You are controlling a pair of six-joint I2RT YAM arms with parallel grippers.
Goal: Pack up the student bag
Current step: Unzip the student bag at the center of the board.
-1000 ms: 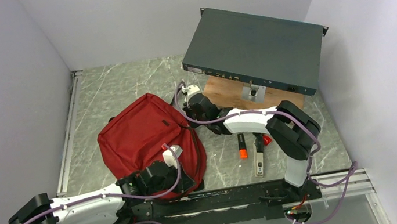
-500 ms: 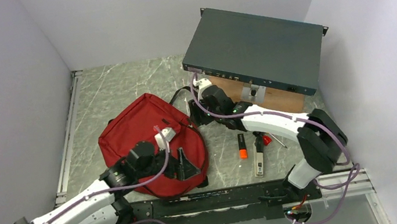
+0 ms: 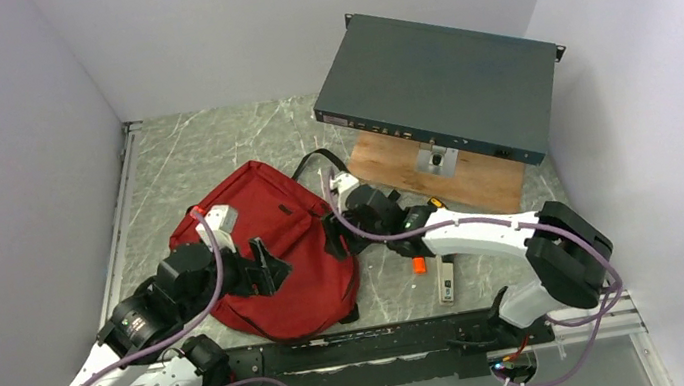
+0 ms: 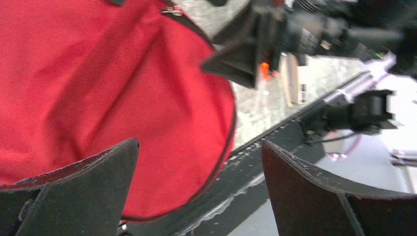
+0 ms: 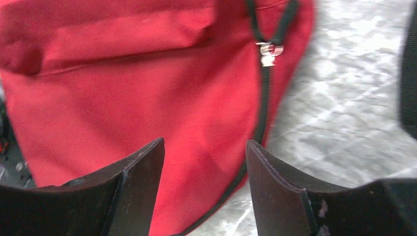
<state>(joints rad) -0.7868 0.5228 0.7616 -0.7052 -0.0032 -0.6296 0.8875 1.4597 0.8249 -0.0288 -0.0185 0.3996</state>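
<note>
The student bag (image 3: 260,210), dark red with black zips, lies flat on the marble table (image 3: 201,152), a little left of the middle and close to the near edge. Its black zip line runs along the edge of the fabric, and a small metal zip pull (image 5: 268,51) shows in the right wrist view; what is inside the bag cannot be seen. The left gripper (image 4: 199,145) hangs over the near part of the bag with its jaws spread wide and nothing between them. The right gripper (image 5: 204,142) is at the right edge of the bag, its jaws partly apart and also holding nothing. To the right of the bag, on the table, lie an orange-capped marker (image 3: 419,265) and a pale narrow object (image 3: 446,281) with a dark label that is too small to read. In the far right corner a dark teal metal box (image 3: 439,83) sits tilted above a wooden board (image 3: 477,179). A small dark tag on the front of the bag is not readable.
</note>
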